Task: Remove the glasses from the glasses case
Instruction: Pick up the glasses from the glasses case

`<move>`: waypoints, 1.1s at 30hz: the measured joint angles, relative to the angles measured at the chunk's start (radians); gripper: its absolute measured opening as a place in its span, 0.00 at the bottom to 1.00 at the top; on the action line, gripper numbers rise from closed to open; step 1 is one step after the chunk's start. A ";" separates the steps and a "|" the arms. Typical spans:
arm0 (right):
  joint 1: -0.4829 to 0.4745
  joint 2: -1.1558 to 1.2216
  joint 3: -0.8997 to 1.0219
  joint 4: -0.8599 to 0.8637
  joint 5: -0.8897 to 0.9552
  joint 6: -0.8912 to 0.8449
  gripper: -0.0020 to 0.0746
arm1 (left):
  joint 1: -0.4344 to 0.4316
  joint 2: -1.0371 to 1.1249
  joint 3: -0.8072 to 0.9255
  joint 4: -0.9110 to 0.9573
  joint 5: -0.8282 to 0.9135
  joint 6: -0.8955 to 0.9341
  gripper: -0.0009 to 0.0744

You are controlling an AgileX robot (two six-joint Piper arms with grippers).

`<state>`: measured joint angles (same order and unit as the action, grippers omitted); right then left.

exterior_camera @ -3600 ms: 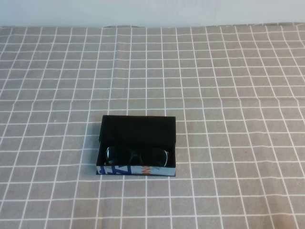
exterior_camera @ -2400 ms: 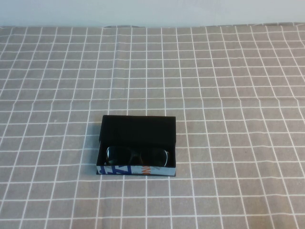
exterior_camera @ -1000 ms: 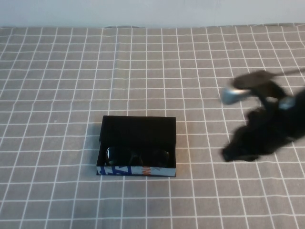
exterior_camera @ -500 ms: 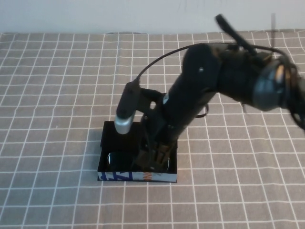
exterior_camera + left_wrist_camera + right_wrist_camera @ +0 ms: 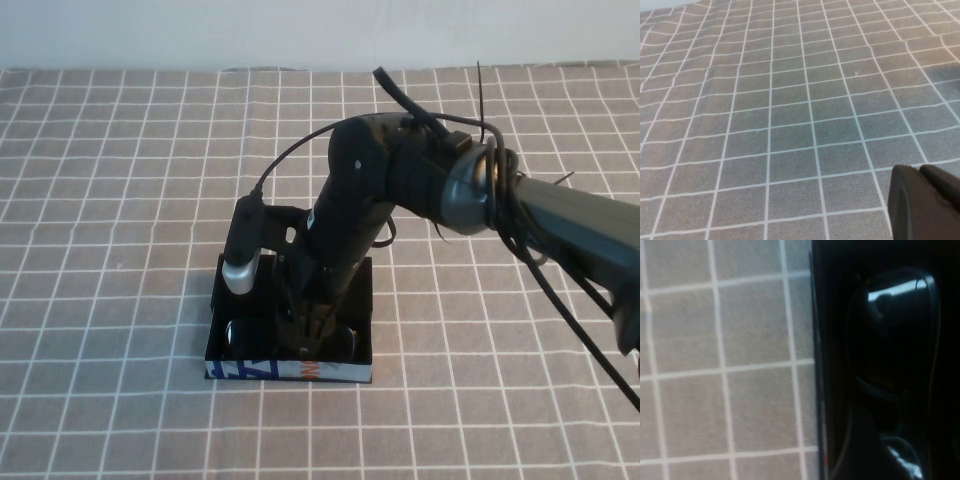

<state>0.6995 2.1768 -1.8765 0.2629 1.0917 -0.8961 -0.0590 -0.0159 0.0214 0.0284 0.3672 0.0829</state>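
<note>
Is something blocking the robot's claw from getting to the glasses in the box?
Nothing visible does. The glasses case lies open, its lid folded back, and the right gripper is already down inside it, right above the glasses. The left gripper is parked elsewhere over bare tablecloth.

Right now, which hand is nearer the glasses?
Right. The right hand is down inside the glasses case, over the glasses. The left hand shows only checked cloth.
</note>
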 joint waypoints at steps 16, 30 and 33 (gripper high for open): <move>0.000 0.015 -0.008 -0.021 0.002 -0.026 0.47 | 0.000 0.000 0.000 0.000 0.000 0.000 0.01; 0.006 0.039 -0.009 -0.002 -0.002 -0.026 0.47 | 0.000 0.000 0.000 0.000 0.000 0.000 0.01; 0.006 0.045 -0.009 -0.002 -0.002 -0.026 0.47 | 0.000 0.000 0.000 0.000 0.000 0.000 0.01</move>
<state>0.7057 2.2222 -1.8851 0.2608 1.0901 -0.9216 -0.0590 -0.0159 0.0214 0.0284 0.3672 0.0829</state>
